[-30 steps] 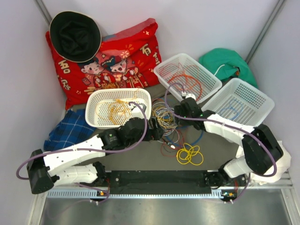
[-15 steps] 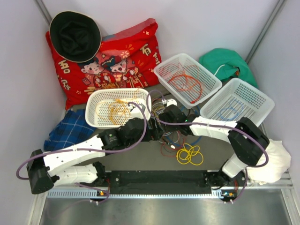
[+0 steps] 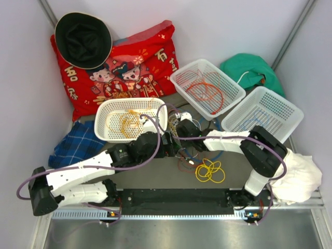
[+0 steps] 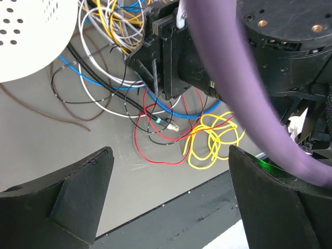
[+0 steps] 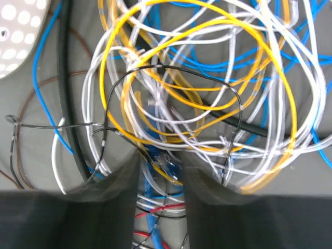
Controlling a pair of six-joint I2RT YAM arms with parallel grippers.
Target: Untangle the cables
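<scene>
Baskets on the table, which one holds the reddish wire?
The middle basket, set farthest back. The oval left basket holds yellow wire; the right basket, blue wire.

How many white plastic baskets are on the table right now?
3: an oval basket left of centre, a rectangular basket right of centre at the back, and a second rectangular basket at far right. None seems hidden.

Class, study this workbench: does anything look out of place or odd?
A black hat lies on a red cushion at the back left, with a plaid cloth nearer: soft goods, odd beside cable sorting. Some of the cables lie in a tangled heap.
</scene>
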